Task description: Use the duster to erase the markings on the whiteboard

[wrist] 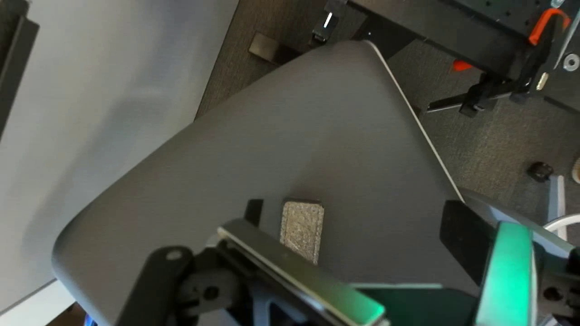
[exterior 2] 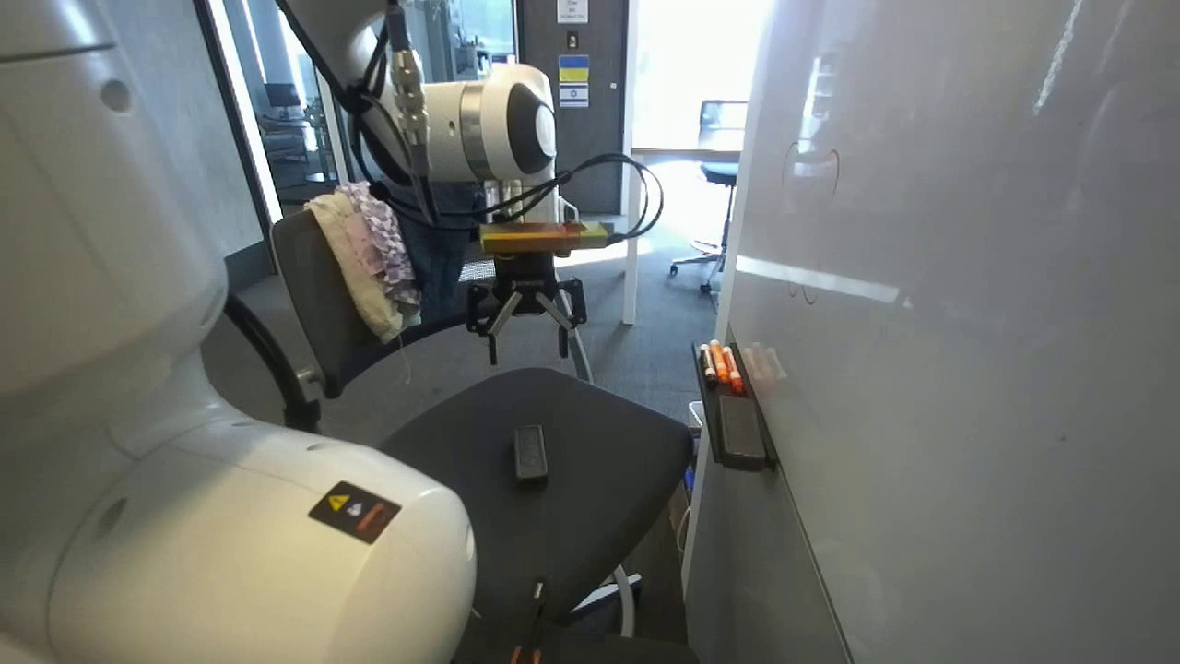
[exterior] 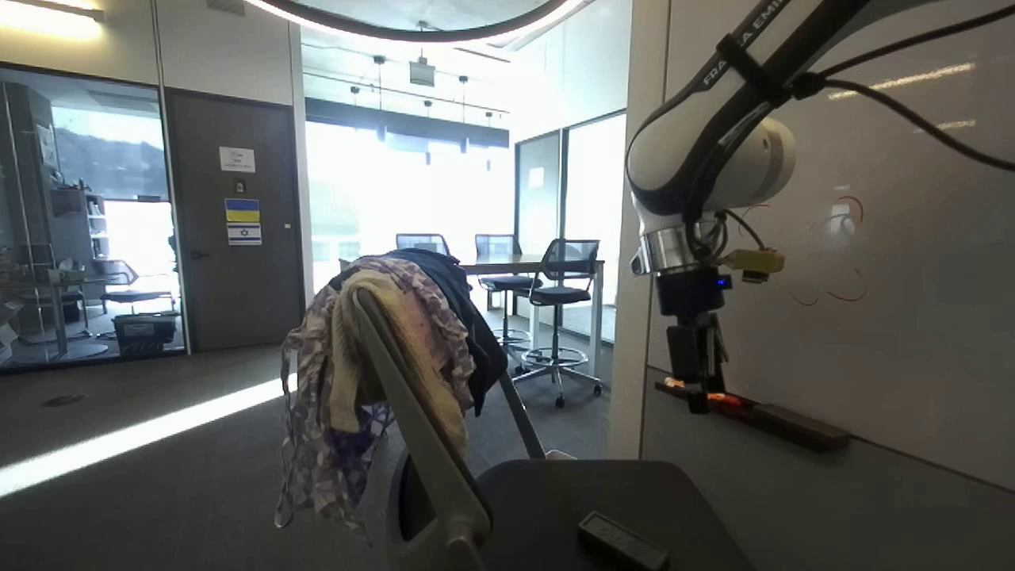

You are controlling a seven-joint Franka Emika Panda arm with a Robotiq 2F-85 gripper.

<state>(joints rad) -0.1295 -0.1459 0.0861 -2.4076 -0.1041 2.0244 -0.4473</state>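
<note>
Cream-and-lilac clothes (exterior 2: 355,263) hang over the chair back (exterior 2: 309,277), far L. Next along hangs the gripper (exterior 2: 528,349), jaws spread wide; apart from it, the dark-grey duster (exterior 2: 530,452) lies on the chair seat (exterior 2: 604,424). Then, to the R, a tray (exterior 2: 711,397) w/ markers (exterior 2: 720,361) & a dark block (exterior 2: 741,430), & faint red markings (exterior 2: 838,169) up on the whiteboard (exterior 2: 968,369).

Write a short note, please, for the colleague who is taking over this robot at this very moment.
Tool: open, holding nothing, above the chair seat.
Duster: on that seat, not yet gripped. A similar dark block sits on the tray of the whiteboard, next to markers.
Red markings: on the board, in broken lines.
Done: no pickup; whether anything was wiped, the pictures cannot tell.
Left: probably close on the duster, lift it, carry it to the board and wipe the markings.
</note>
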